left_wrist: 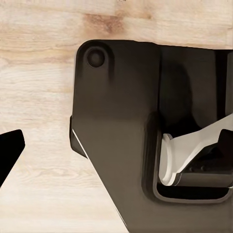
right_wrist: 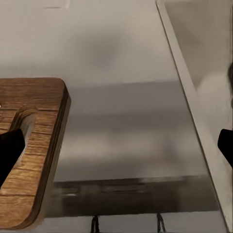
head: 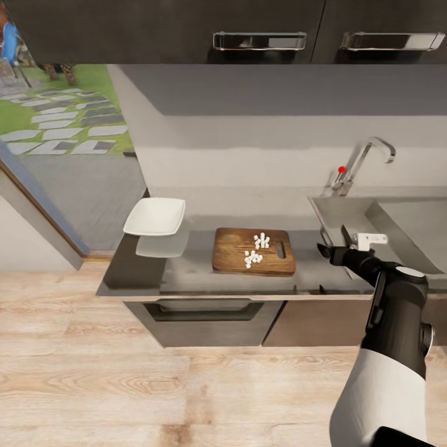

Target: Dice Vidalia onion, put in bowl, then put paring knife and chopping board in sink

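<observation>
The brown chopping board (head: 236, 256) lies on the grey countertop (head: 186, 273) with two small heaps of white diced onion (head: 261, 240) on it. Left of it, at the counter's end, sits the white bowl (head: 155, 216). The sink (head: 403, 230) with its chrome tap (head: 367, 155) is on the right. My right gripper (head: 333, 243) hangs open and empty over the counter, between the board's slot end (right_wrist: 34, 160) and the sink's rim (right_wrist: 194, 107). My left gripper (left_wrist: 116, 145) is open and empty, low over the floor beside my base. The paring knife is out of view.
Dark upper cabinets (head: 186, 25) with chrome handles hang above the counter. A glass door (head: 56, 124) to a garden stands at the left. Wood floor (head: 155, 385) lies in front of the grey lower cabinets (head: 211, 316).
</observation>
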Controlling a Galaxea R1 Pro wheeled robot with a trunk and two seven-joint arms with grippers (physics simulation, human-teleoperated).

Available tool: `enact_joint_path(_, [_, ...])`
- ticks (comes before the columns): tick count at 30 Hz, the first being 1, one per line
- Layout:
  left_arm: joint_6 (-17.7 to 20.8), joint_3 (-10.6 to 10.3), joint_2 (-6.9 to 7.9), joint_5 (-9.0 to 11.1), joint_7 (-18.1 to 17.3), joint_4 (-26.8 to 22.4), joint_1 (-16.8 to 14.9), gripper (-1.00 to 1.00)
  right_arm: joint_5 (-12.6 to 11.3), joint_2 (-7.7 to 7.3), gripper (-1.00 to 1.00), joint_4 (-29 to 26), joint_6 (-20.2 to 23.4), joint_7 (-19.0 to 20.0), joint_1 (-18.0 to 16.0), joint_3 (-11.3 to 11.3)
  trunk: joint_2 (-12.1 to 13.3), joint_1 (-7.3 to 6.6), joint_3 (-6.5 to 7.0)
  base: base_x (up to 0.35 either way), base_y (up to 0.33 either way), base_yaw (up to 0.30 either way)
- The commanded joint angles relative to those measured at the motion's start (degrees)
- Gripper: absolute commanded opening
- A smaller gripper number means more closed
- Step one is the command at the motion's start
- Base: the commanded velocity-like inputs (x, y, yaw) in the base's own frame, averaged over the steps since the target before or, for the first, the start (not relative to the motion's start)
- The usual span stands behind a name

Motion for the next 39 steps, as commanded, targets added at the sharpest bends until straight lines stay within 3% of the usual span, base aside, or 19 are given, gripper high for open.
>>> enact_joint_path(1, [-0.01, 0.31, -0.06, 0.13, -0.45, -0.09, 0.03, 1.00, 0.55, 0.35, 1.00, -0.07, -0.77, -0.59, -0.09, 0.03, -0.10, 0.05, -0.09, 0.103, 0.070, 0.000])
enact_joint_path(11, [-0.01, 0.29, -0.15, 0.08, -0.46, -0.11, 0.03, 1.00, 0.64, 0.76, 1.00, -0.06, -2.71, -2.87, -0.09, 0.11, -0.10, 0.05, -0.09, 0.043, 0.028, 0.000])
enact_joint_path(28, [-0.01, 0.31, -0.16, 0.15, -0.46, -0.09, 0.03, 1.00, 0.91, 0.95, 1.00, -0.06, -2.67, -2.89, -0.08, 0.05, -0.10, 0.05, -0.09, 0.053, 0.186, 0.000])
enact_joint_path(39, [-0.01, 0.31, -0.16, 0.13, -0.46, -0.09, 0.03, 1.00, 0.74, 0.95, 1.00, 0.00, -2.67, -2.89, -0.08, 0.07, -0.10, 0.05, -0.09, 0.011, 0.018, 0.000])
